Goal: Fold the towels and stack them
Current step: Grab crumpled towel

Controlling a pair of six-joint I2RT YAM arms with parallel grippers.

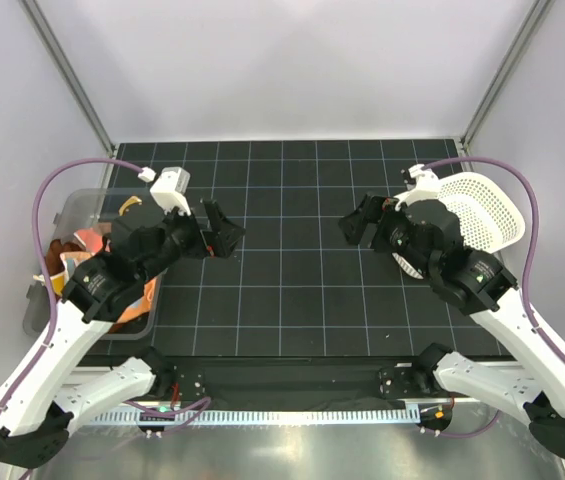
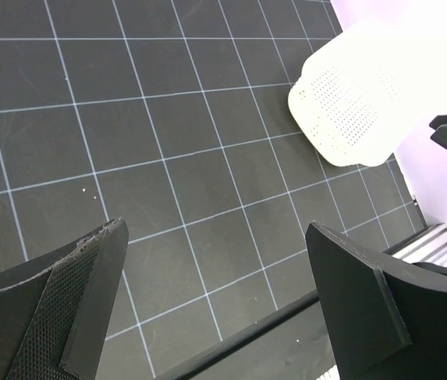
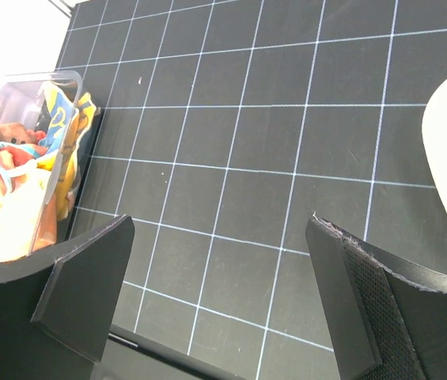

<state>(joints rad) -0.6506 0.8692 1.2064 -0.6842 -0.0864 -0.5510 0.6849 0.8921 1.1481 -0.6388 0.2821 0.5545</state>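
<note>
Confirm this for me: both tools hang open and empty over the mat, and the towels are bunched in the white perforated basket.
Not quite. The towels are bunched in the clear bin, not the white perforated basket; the right wrist view shows them there. The left tool and right tool do hang open and empty over the mat.

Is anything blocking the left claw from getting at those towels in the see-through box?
Only the box itself. The towels lie heaped inside the clear bin, whose walls surround them; its top looks open. The left claw hangs open over the mat, and nothing lies between it and the bin.
</note>
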